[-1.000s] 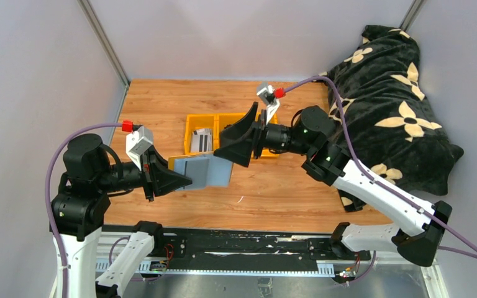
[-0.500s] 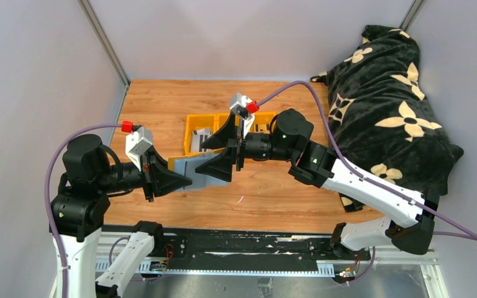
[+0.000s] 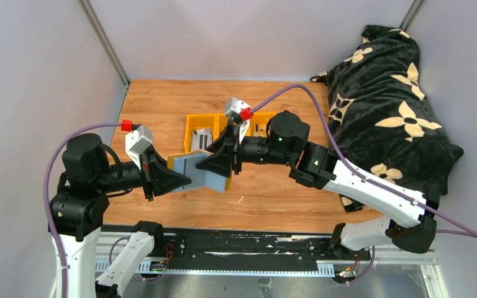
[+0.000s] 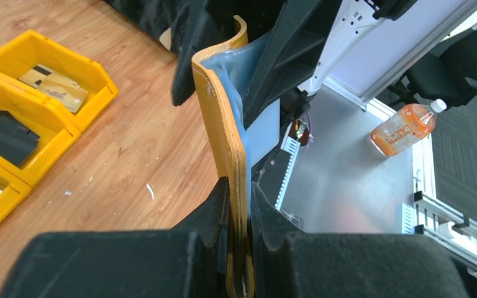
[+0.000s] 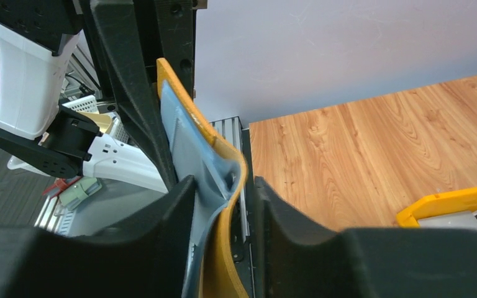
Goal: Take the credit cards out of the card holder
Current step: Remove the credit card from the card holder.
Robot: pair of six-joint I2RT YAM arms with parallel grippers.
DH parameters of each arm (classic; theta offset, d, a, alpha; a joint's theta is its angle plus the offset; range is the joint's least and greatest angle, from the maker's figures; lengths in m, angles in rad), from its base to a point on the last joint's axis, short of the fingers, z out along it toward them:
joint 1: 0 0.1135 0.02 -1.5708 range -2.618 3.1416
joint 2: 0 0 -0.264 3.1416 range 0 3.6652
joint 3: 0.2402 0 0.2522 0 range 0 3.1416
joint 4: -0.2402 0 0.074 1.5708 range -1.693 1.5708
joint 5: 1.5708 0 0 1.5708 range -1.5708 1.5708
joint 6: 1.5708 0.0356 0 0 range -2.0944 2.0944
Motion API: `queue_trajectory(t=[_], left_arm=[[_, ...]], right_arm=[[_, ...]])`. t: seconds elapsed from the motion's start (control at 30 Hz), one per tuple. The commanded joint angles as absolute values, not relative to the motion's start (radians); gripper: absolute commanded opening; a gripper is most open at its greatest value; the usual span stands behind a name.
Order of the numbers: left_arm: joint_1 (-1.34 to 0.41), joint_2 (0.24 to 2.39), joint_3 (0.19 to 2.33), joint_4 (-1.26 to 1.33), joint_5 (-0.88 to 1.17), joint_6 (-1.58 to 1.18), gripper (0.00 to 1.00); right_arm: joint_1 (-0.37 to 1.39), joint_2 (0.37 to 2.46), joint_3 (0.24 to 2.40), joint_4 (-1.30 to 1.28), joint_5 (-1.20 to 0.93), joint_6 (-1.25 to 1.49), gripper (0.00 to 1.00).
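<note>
The mustard-yellow card holder [image 3: 204, 171] with grey-blue lining hangs above the table between both arms. My left gripper [image 3: 183, 180] is shut on its left end; in the left wrist view the fingers pinch the yellow edge [image 4: 231, 149] at the left gripper [image 4: 241, 202]. My right gripper [image 3: 216, 164] straddles the opposite end. In the right wrist view the card holder [image 5: 223, 254] bends between the jaws of the right gripper [image 5: 223, 185], with a gap on one side. Credit cards [image 3: 202, 139] lie in a yellow bin; a tan one [image 4: 53, 85] shows a dark stripe. Whether cards sit inside the holder cannot be told.
Yellow bins [image 3: 194, 121] stand at mid-table behind the holder; one holds a black folded item [image 4: 3, 133]. A black flowered blanket [image 3: 391, 105] fills the right side. An orange bottle [image 4: 404, 127] lies off the table's near edge.
My right arm has swung left to the card holder, and its jaws have narrowed around the holder's free end. The left gripper kept its grip and place.
</note>
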State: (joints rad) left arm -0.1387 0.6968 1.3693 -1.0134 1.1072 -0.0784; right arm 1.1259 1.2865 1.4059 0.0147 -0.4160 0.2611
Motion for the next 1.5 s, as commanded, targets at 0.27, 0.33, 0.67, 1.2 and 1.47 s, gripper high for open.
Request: queue_trajectory(t=[0.27, 0.33, 0.67, 1.2, 1.47], left_arm=[[-0.143, 0.713, 1.433, -0.997, 1.226, -0.116, 0.12], [-0.143, 0.715, 1.430, -0.999, 1.242, -0.119, 0.17], [-0.143, 0.712, 1.424, -0.996, 1.305, -0.139, 0.27], [-0.143, 0.679, 1.369, -0.586, 1.346, -0.544, 0.26], [-0.143, 0.675, 1.356, -0.527, 1.274, -0.593, 0.42]], right_arm=[[1.126, 1.278, 1.412, -0.048, -0.305, 0.240, 0.11], [1.126, 1.274, 1.404, -0.029, -0.305, 0.258, 0.01], [1.112, 1.241, 1.364, -0.009, -0.291, 0.301, 0.00], [1.101, 1.179, 1.258, 0.089, -0.337, 0.295, 0.00], [1.101, 1.144, 1.222, 0.119, -0.363, 0.301, 0.00]])
